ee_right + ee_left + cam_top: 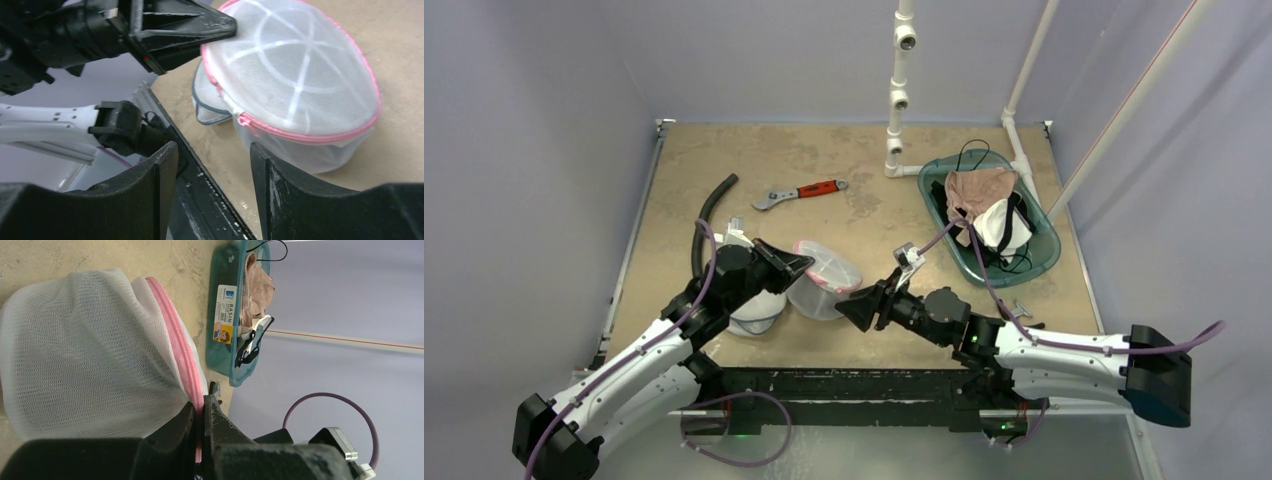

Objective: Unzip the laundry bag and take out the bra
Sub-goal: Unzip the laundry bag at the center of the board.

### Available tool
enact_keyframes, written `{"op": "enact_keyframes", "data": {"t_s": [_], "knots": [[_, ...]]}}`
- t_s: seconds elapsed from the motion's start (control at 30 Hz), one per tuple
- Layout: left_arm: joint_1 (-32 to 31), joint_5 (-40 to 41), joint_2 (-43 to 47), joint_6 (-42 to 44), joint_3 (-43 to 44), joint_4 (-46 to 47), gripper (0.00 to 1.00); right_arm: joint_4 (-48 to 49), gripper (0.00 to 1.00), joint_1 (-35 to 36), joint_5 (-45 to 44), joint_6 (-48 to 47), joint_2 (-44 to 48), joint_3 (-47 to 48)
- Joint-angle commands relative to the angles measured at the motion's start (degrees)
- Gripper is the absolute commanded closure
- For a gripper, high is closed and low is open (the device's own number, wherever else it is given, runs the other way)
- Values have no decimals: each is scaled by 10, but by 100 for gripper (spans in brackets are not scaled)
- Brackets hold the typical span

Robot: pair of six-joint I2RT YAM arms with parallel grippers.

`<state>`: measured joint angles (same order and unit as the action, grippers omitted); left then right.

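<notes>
Hose [708, 214], black and curved, lies farthest left, at about ten o'clock from the laundry bag [826, 281]. Next we see the left gripper [801, 265], its fingers clenched on the pink zipper band at the bag's ten o'clock rim; the wrist view shows the band pinched between them. Under that arm, at eight o'clock of the bag, sits a second mesh pouch [759, 312] with grey trim. The laundry bag itself hangs from the left gripper above the table [724, 150] near the front middle. Its zipper looks shut along the stretch we can see, and we cannot tell through the mesh what it holds. A red-handled wrench [800, 192] lies at twelve o'clock. The right gripper [852, 304] hovers just beside the bag at five o'clock, fingers spread, holding nothing. At two o'clock, a teal basin [1039, 262] holds clothes [979, 190].
</notes>
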<state>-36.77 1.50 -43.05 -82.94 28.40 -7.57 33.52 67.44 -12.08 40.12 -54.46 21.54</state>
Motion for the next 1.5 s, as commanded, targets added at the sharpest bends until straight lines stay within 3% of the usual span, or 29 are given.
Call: {"op": "enact_keyframes", "data": {"t_s": [0.0,0.83,1.47], "knots": [[2,-12,10,-8,30,30,100,75,42,-3,37,13,2,-4],[2,-12,16,4,112,-9,100,187,37,-59,138,78,-15,-21],[0,-12,17,-1,119,-10,100,240,37,-66,120,109,-77,0]]}}
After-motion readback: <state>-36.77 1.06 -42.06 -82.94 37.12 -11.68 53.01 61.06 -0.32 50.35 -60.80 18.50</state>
